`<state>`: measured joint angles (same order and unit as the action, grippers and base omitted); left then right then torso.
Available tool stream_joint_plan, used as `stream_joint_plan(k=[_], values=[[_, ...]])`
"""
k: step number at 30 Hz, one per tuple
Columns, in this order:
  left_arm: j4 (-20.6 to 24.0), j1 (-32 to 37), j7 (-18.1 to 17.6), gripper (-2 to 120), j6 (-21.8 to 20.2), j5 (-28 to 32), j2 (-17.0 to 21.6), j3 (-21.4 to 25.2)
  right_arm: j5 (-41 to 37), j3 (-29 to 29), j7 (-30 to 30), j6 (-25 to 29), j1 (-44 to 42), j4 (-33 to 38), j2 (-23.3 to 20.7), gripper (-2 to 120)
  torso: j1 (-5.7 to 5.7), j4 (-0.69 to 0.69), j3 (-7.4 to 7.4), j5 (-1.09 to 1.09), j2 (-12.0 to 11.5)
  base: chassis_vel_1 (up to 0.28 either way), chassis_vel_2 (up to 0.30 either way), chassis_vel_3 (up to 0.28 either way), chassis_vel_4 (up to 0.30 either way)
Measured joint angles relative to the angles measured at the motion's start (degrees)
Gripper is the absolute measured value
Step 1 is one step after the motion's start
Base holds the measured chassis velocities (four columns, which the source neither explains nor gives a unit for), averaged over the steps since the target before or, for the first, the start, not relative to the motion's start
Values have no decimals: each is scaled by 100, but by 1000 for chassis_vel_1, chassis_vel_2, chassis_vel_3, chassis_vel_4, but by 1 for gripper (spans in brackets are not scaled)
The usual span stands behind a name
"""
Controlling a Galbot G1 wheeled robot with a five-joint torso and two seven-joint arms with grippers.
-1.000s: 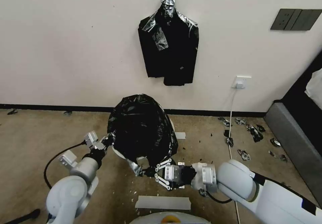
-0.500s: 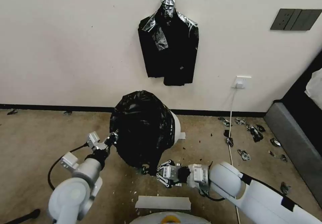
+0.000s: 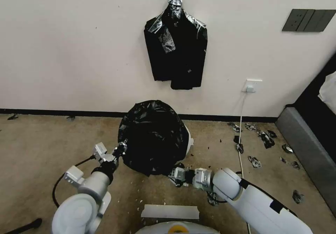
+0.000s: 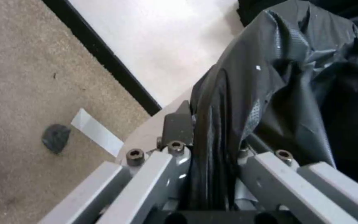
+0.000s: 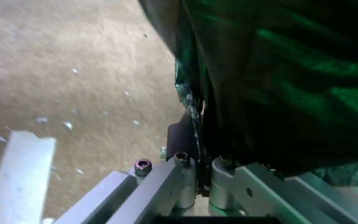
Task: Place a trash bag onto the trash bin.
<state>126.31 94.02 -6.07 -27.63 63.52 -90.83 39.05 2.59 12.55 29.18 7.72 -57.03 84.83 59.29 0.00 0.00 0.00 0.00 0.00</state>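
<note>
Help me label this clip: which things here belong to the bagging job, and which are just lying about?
Job:
trash bag, draped over the bin
trash bin
left pincer, shut on the bag's edge
right pincer, shut on the bag's edge

Lying about:
bundle of black bags on the wall
plastic scraps on the floor
tape strip

Trash bag (image 3: 154,136) over trash bin (image 3: 189,141)

The black bag (image 3: 154,136) hides most of your white bin (image 3: 189,141). The floor (image 5: 63,77) looks blurry in your right wrist view.
</note>
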Motion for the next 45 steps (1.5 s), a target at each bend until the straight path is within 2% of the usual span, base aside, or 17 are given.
stream_joint_plan(k=[11,22,23,24,27,29,30,31,33,34,37,38,39,41,42,45], values=[[113,90,4,4,-13,-2,-52,24,121,-166,-65,161,83,-727,188,0,0,0,0,0,0,0,0,0,0],[42,-17,5,4,-2,-129,4,131,118,-156,-160,161,-23,-441,65,0,0,0,0,1,0,0,0,0,0],[-24,-82,-26,4,10,-153,47,203,84,-146,-153,156,-55,-249,-62,5,0,0,0,-1,0,0,0,0,0],[-24,-82,-26,4,10,-153,47,203,84,-146,-153,156,-55,-249,-62,5,0,0,0,-1,0,0,0,0,0],[-206,-240,-96,4,34,-160,253,441,-87,-141,-60,154,-218,221,-390,20,0,0,0,-1,0,0,0,0,0],[-250,-274,-113,4,36,-156,298,493,-127,-144,-27,159,-261,323,-470,23,0,0,0,-1,0,0,0,0,0],[-381,-367,-160,4,40,-145,419,601,-190,-158,68,223,-366,547,-679,31,0,0,0,0,0,0,0,0,0],[-381,-367,-160,4,40,-145,419,601,-190,-158,68,223,-366,547,-679,31,0,0,0,0,0,0,0,0,0],[-527,-442,-194,4,40,-134,534,684,-229,-221,195,324,-468,716,-898,41,0,0,0,-2,0,0,0,0,0],[-527,-442,-194,4,40,-134,534,684,-229,-221,195,324,-468,716,-898,41,0,0,0,-2,0,0,0,0,0],[-641,-492,-206,4,40,-118,600,757,-412,-362,305,451,-609,844,-1091,56,0,0,0,-1,0,0,0,0,0],[-641,-492,-206,4,40,-118,600,757,-412,-362,305,451,-609,844,-1091,56,0,0,0,-1,0,0,0,0,0],[-653,-491,-208,4,40,-136,609,759,-492,-442,269,466,-671,889,-1113,61,0,0,0,-1,0,0,0,0,0],[-660,-467,-209,4,43,-262,633,734,-738,-681,-215,447,-831,1033,-1116,69,0,0,0,0,0,0,0,0,0],[-660,-467,-209,4,43,-262,633,734,-738,-681,-215,447,-831,1033,-1116,69,0,0,0,0,0,0,0,0,0],[-660,-431,-220,4,67,-533,706,632,-742,-1105,-1508,138,-979,1330,-1002,83,0,-1,0,-1,0,0,0,0,0]])
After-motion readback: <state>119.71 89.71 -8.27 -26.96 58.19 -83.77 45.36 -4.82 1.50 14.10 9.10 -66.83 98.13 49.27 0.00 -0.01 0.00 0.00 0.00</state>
